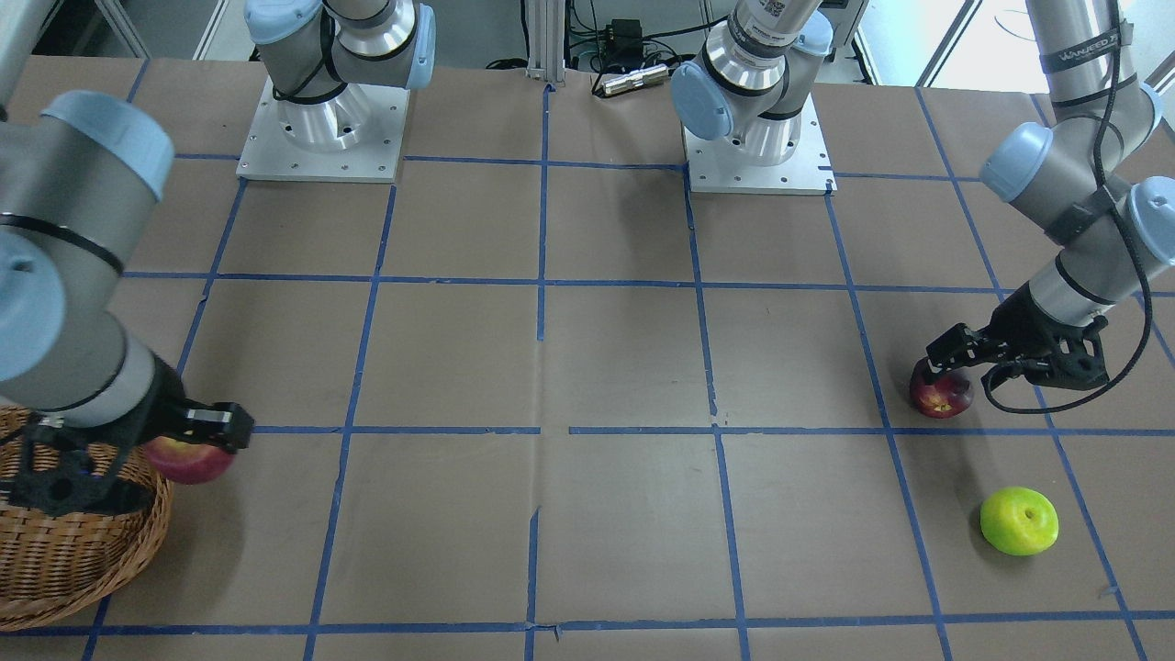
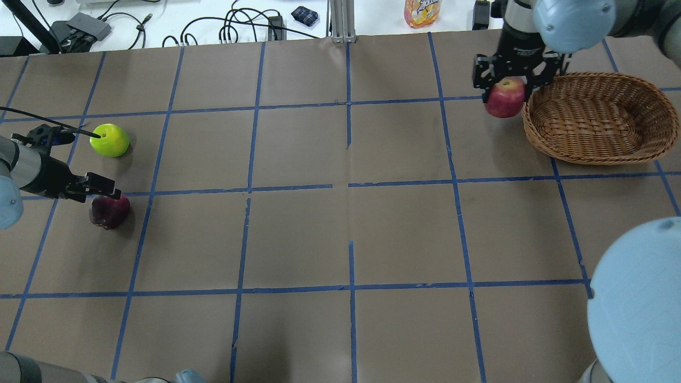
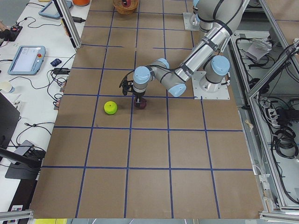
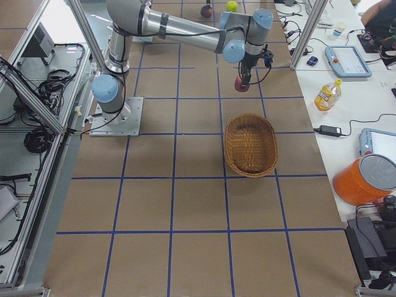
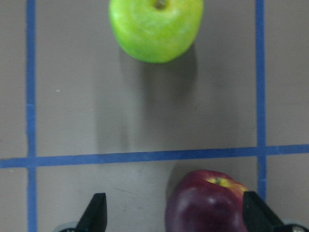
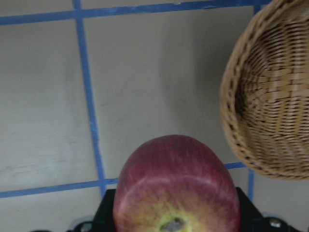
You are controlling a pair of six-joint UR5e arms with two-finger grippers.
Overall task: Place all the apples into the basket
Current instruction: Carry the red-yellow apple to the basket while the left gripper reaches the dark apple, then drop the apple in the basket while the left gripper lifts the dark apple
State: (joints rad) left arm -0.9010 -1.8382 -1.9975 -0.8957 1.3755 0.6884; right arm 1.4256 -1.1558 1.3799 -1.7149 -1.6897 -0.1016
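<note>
My right gripper [image 2: 508, 84] is shut on the red apple [image 2: 503, 101] and holds it above the table, just beside the rim of the wicker basket [image 2: 601, 151]. The basket holds nothing. In the right wrist view the red apple [image 6: 176, 183] fills the bottom and the basket [image 6: 241, 96] is at the right. My left gripper [image 2: 101, 187] is open and low over the dark maroon apple [image 2: 109, 211]. In the left wrist view this apple [image 5: 207, 205] lies between the fingertips [image 5: 96, 212], nearer the right-hand one. The green apple [image 2: 109, 140] lies on the table just beyond.
Brown paper with a blue tape grid [image 2: 348, 186] covers the table. Both arm bases [image 1: 321, 138] [image 1: 757, 138] stand at the robot's edge. A drink bottle [image 2: 422, 10], cables and a metal post [image 2: 340, 21] lie along the far edge.
</note>
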